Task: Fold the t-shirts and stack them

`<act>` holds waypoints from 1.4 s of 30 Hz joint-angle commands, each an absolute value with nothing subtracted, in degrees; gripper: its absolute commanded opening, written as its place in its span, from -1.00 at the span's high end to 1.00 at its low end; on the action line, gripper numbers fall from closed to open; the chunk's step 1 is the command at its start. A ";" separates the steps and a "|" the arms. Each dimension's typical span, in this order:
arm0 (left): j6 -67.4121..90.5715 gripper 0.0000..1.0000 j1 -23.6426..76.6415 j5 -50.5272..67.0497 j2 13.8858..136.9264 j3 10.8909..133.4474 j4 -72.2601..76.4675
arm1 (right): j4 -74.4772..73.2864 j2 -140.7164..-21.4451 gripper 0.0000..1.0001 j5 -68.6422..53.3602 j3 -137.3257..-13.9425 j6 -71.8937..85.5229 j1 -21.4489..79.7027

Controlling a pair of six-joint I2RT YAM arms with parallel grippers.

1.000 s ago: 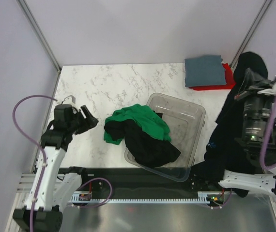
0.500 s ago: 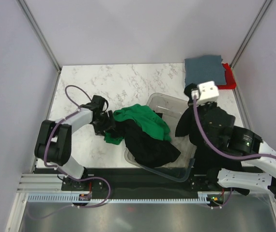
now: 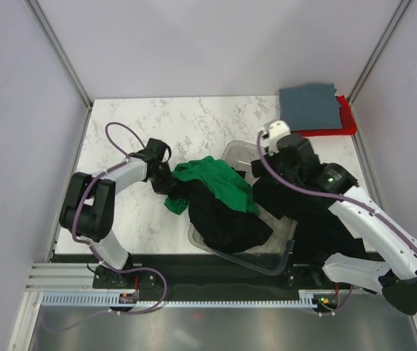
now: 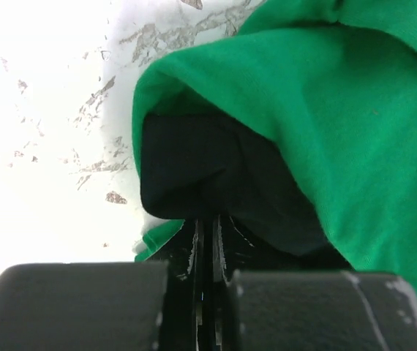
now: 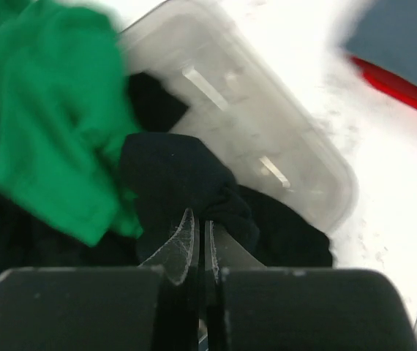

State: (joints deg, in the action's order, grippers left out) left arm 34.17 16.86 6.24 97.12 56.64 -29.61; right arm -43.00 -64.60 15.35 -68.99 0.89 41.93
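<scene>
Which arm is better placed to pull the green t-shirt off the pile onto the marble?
Left, I'd judge. The left gripper is shut at the left edge of the green t-shirt, beside the marble table. The right gripper is shut on a black t-shirt over the bin.

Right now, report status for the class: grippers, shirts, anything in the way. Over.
Left gripper shut on dark cloth under green shirt hem. Right gripper shut on big black shirt. Bin close by both, likely in the way.
</scene>
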 commanded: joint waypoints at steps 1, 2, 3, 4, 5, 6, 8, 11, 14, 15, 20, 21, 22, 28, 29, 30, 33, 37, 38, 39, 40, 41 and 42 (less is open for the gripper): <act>32.87 0.96 17.05 2.82 93.80 57.21 -28.64 | -37.44 -58.36 1.00 18.33 -72.41 7.03 33.42; 32.87 0.96 17.05 2.46 92.04 57.74 -29.61 | -37.88 -58.10 1.00 19.67 -73.47 7.21 29.74; 32.87 0.96 17.05 2.20 89.85 59.66 -30.49 | -38.66 -58.10 1.00 20.99 -74.61 7.64 27.88; 33.05 0.96 17.05 2.20 86.08 61.07 -32.93 | -39.11 -58.01 1.00 23.88 -76.71 8.17 26.03; 33.05 0.96 17.05 2.28 84.04 62.65 -34.09 | -39.20 -58.09 1.00 25.21 -77.60 8.00 24.19; 33.13 0.96 17.22 2.29 82.37 66.58 -35.32 | -39.81 -58.36 1.00 26.62 -78.48 8.00 20.17; 32.87 0.96 18.27 1.50 78.59 71.08 -39.52 | -40.25 -59.93 1.00 26.29 -81.20 7.21 15.32; 32.61 0.96 22.12 1.32 76.21 80.57 -44.02 | -41.57 -61.52 1.00 27.68 -84.02 9.22 9.85; 31.73 0.96 28.44 1.84 75.50 87.44 -45.26 | -42.10 -62.75 1.00 23.40 -85.51 12.90 3.62; 31.64 0.96 30.04 2.98 75.67 89.71 -45.52 | -42.53 -63.28 1.00 19.38 -86.13 13.96 -1.36; 31.46 0.96 43.37 7.11 78.30 93.25 -45.44 | -44.12 -66.88 1.00 6.96 -92.72 20.38 -10.01; 31.12 0.96 45.85 7.21 80.40 94.64 -45.53 | -44.30 -67.15 1.00 5.90 -94.29 21.70 -11.59; 29.72 0.96 48.31 7.38 81.55 95.62 -45.53 | -44.47 -67.32 1.00 5.98 -94.92 22.06 -12.12; 26.11 0.96 64.24 8.26 92.52 102.39 -45.61 | -45.44 -66.36 1.00 8.17 -94.75 22.59 -14.41; 26.02 0.96 65.90 10.26 93.51 102.91 -45.62 | -45.44 -65.75 1.00 8.61 -94.40 22.67 -14.41; 25.75 0.96 66.79 10.20 94.39 103.96 -45.70 | -45.44 -65.39 1.00 8.87 -93.61 22.68 -14.50; 24.35 0.87 68.38 12.47 96.50 104.94 -45.70 | -45.53 -64.34 1.00 10.54 -93.08 22.85 -14.50; 22.59 0.19 68.47 13.89 97.12 104.85 -47.63 | -45.44 -63.81 1.00 10.20 -92.55 23.29 -14.50; 22.24 -0.01 68.47 12.67 96.95 104.77 -49.46 | -45.53 -63.46 1.00 10.02 -92.37 23.20 -14.50; 20.84 -0.09 68.47 11.18 96.86 105.37 -51.31 | -45.44 -63.28 1.00 9.76 -91.68 23.20 -14.50; 20.57 -0.22 68.47 8.38 96.59 105.90 -53.07 | -45.44 -63.11 1.00 9.58 -91.32 23.12 -14.50; 20.31 -0.38 68.55 0.69 96.42 106.26 -55.09 | -45.44 -62.67 1.00 9.41 -90.97 23.12 -14.50; 19.78 -0.46 68.38 -3.21 95.72 106.78 -59.20 | -45.27 -62.41 1.00 8.97 -90.18 23.38 -14.41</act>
State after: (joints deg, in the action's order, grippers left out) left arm 23.92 68.49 7.35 98.10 103.59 -51.18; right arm -47.27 -63.94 9.28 -91.22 22.41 -14.15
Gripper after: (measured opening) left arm 0.696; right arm 0.014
